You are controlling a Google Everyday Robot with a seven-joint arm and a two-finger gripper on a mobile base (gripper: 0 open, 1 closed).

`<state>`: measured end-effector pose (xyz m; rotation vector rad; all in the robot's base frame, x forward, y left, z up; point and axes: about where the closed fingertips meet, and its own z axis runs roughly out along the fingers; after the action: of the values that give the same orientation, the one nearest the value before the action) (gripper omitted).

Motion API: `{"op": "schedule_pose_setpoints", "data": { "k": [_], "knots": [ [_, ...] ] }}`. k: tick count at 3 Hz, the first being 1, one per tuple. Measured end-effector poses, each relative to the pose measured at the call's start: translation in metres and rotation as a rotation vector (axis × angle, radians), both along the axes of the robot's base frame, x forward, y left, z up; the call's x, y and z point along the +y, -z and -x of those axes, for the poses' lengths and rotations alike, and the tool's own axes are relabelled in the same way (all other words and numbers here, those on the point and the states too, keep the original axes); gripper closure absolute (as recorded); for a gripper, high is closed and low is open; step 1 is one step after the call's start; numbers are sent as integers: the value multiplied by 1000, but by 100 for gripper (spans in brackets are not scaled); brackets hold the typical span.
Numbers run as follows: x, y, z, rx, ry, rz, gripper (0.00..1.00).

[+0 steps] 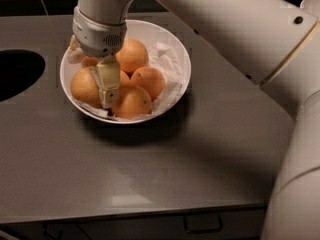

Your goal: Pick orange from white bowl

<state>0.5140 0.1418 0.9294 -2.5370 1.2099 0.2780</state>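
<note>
Six or so fruits sit in the white bowl [181,54], on crumpled white paper [164,59]. The gripper [107,100] hangs down inside the bowl, its tip low among the fruit. It is open. The orange [132,102], large and pale, lies just right of the gripper tip at the bowl's near side and seems to touch it. Another large pale fruit [83,86] sits just left of the tip. A deeper-orange fruit [134,54] is behind the gripper and to its right, and a second one [150,81] is further right. The bowl rests on a grey countertop [150,169]. A dark round opening [15,74] lies well left of the gripper.
</note>
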Motion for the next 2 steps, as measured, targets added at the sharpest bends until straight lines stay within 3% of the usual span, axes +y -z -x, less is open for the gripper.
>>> {"op": "schedule_pose_setpoints", "data": {
  "k": [1,2],
  "knots": [
    [0,2,0,3,1,2,18],
    [0,2,1,2,2,1,36]
  ]
}}
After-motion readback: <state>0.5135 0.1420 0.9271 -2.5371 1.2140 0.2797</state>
